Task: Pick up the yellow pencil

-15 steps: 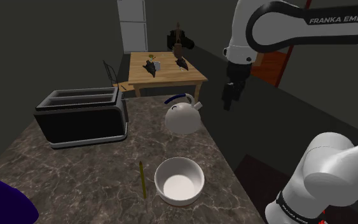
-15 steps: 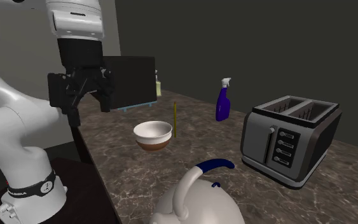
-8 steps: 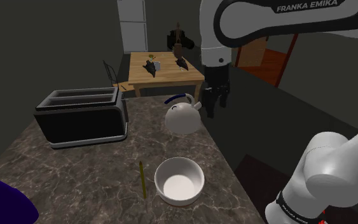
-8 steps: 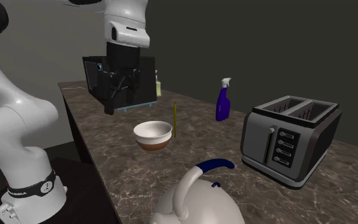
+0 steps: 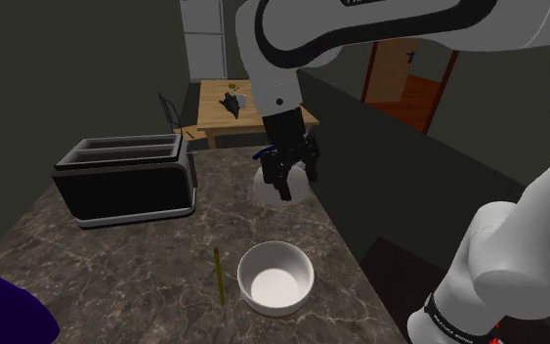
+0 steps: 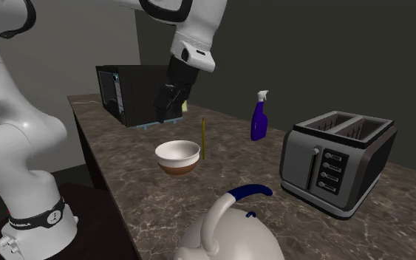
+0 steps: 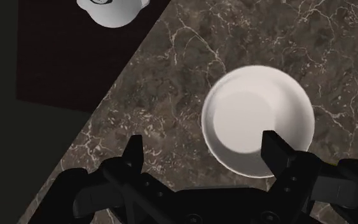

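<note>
The yellow pencil (image 5: 218, 275) stands upright on the dark stone counter (image 5: 116, 264), just beside the white bowl (image 5: 275, 279), on the shoulder view's left of it. The black gripper (image 5: 296, 182) hangs in the air above the counter, in front of the white kettle (image 5: 260, 189) in that view, and well apart from the pencil. Its two fingers (image 7: 274, 153) stand wide apart with nothing between them, so the hand is loose and holds nothing. Looking down along the hand, the bowl sits under one finger, so I think the hand is not over the pencil yet. Getting there seems to be the step now. To do it well, the hand should slide over the bowl and a little past it, until the pencil is right under the gap between the fingers. It should turn so one finger goes on each side of the pencil. Then it should go straight down, slowly. The pencil is very thin, but it stands up tall, so the fingertips can close on it well above the stone. The bowl is very close, so the finger on that side must not bump it. A pencil can tip over, so the squeeze should be soft and even.
</note>
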